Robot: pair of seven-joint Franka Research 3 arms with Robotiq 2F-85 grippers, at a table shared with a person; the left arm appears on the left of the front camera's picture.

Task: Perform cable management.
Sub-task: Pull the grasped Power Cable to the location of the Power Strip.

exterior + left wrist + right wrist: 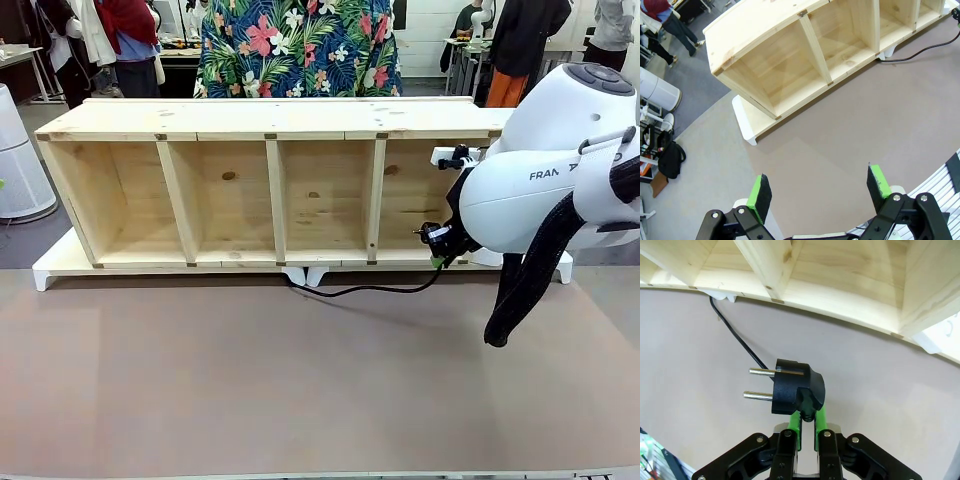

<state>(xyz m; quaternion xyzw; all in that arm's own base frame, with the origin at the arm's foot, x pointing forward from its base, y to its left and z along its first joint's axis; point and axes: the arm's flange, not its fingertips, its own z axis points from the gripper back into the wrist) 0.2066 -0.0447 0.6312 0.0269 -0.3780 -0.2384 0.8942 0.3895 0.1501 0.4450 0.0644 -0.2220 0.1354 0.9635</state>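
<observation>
A thin glossy black cable (370, 290) runs along the table from under the wooden shelf (270, 190) to my right gripper (437, 247). In the right wrist view that gripper (807, 421) is shut on the cable just behind its black two-pin plug (792, 388), and the cable (735, 335) trails back to the shelf's white foot. The plug hangs well above the table, in front of the shelf's rightmost compartment. My left gripper (820, 192) is open with nothing between its green pads, high over the table's left part; the cable (920, 52) shows far off.
The long pine shelf lies on its side with several open compartments facing me, on white feet (305, 275). A person in a flowered shirt (295, 45) stands behind it. The brown tabletop (250, 380) spreads in front. My right arm's black hose (525, 275) hangs at right.
</observation>
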